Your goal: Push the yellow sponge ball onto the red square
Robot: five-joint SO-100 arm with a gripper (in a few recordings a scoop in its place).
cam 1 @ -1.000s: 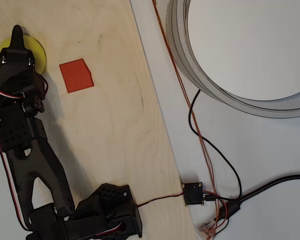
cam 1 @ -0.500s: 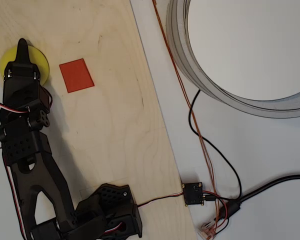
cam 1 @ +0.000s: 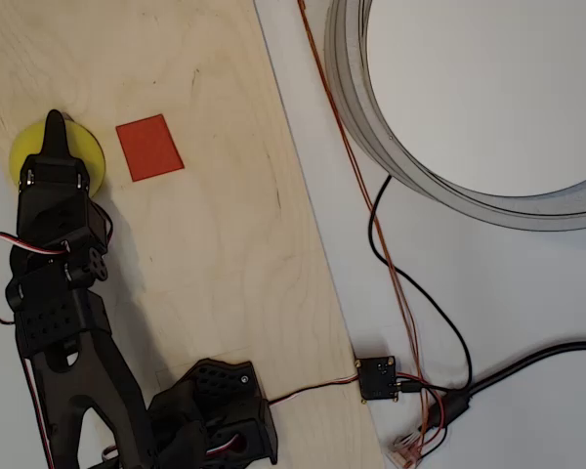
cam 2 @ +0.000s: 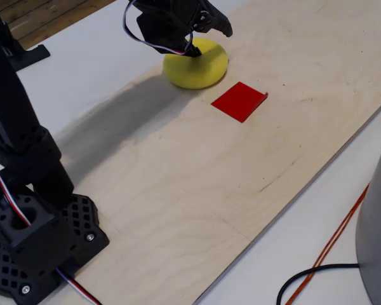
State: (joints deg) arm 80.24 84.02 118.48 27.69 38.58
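The yellow sponge ball (cam 1: 88, 156) lies on the wooden board near its left edge in the overhead view, partly under my arm. My gripper (cam 1: 54, 127) is part open, and its pointed tip lies over the top of the ball. The red square (cam 1: 148, 147) lies flat on the board just right of the ball, with a narrow strip of wood between them. In the fixed view the ball (cam 2: 200, 70) sits at the top, the gripper (cam 2: 219, 24) hangs over it, and the red square (cam 2: 239, 100) lies just below and right of it.
The wooden board (cam 1: 225, 225) ends in a slanted edge on its right side. Beyond it are a large grey ring (cam 1: 371, 127), orange and black cables (cam 1: 391, 264) and a small connector board (cam 1: 378, 378). The arm's base (cam 1: 215, 410) stands at the board's lower edge.
In the overhead view the gripper and the ball under it have moved downward and slightly right. The ball now sits level with the red square and a little closer to it.
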